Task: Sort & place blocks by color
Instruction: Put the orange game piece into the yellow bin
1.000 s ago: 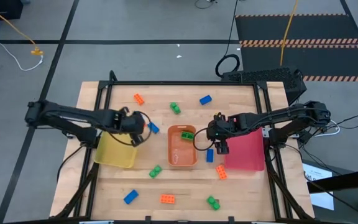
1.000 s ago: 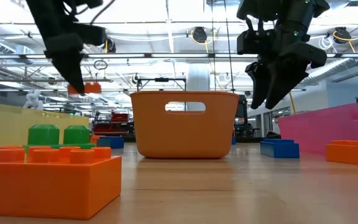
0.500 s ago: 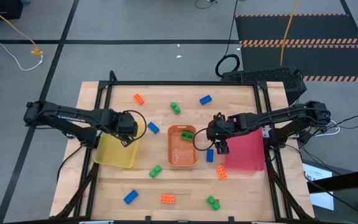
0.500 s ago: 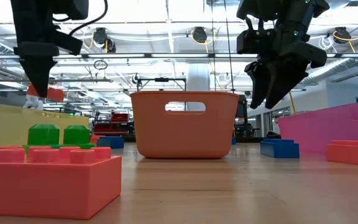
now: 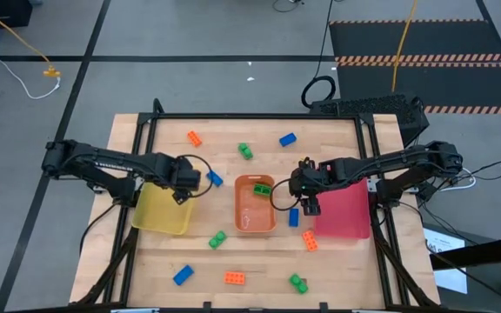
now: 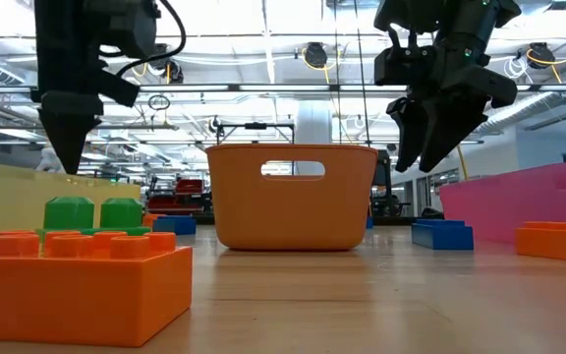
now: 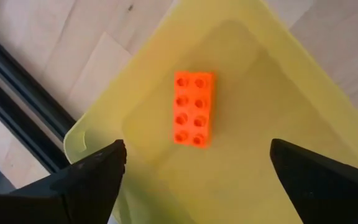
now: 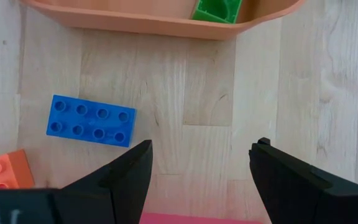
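Observation:
An orange block lies flat, studs up, on the floor of the yellow tray. My left gripper hangs open above that tray and touches nothing. My right gripper stands open above bare wood between the orange tray and the pink tray, holding nothing. Beside it a blue block lies on the table. A green block lies inside the orange tray. Other blocks are scattered on the table.
Loose blocks on the wood: orange, green and blue at the far side, blue beside the left gripper, orange, green, blue, orange and green nearer.
My left gripper has carried an orange block toward the table's left edge, over the yellow tray, and let it go. The block has dropped and now lies in the tray. My right gripper has kept still.

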Controlling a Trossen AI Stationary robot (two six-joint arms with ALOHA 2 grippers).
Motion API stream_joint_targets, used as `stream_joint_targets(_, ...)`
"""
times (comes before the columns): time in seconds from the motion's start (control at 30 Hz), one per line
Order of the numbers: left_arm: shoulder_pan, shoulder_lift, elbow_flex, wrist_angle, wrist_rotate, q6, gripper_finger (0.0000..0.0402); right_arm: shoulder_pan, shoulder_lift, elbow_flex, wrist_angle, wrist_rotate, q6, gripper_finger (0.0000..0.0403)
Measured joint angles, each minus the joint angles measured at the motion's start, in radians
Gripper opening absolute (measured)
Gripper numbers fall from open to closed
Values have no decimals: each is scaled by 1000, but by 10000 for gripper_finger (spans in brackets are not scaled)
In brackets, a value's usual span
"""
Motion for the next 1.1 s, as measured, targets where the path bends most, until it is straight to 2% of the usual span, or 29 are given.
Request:
stream_joint_targets(0.17, 21, 0, 0, 0, -22, 25, 396, 0, 0, 0, 1, 0, -5, 254)
stream_joint_targets(0.3, 84, 0, 0, 48, -133, 118, 396, -1, 0, 0, 38, 0, -29, 254)
stream_joint_targets(0.4, 194, 0, 0, 144, -149, 254, 396, -1, 0, 0, 87, 0, -49, 254)
stream_joint_targets(0.53, 379, 0, 10, 300, -80, 347, 397, -2, 0, 0, 119, 0, -56, 254)
stream_joint_targets(0.7, 585, 0, 96, 334, -34, 440, 397, -20, 0, 0, 120, 0, -63, 254)
stream_joint_targets(0.77, 639, 0, 135, 340, -12, 558, 394, -28, 0, 0, 120, 0, -75, 254)
stream_joint_targets(0.9, 660, 26, 210, 336, 1, 883, 361, -39, 0, 0, 120, 0, -105, 254)
stream_joint_targets(0.97, 659, 66, 269, 317, -11, 938, 334, -42, 0, 0, 121, 0, -106, 254)
stream_joint_targets(1.1, 679, 207, 426, 257, -31, 939, 279, -46, 0, 0, 126, 0, -104, 254)
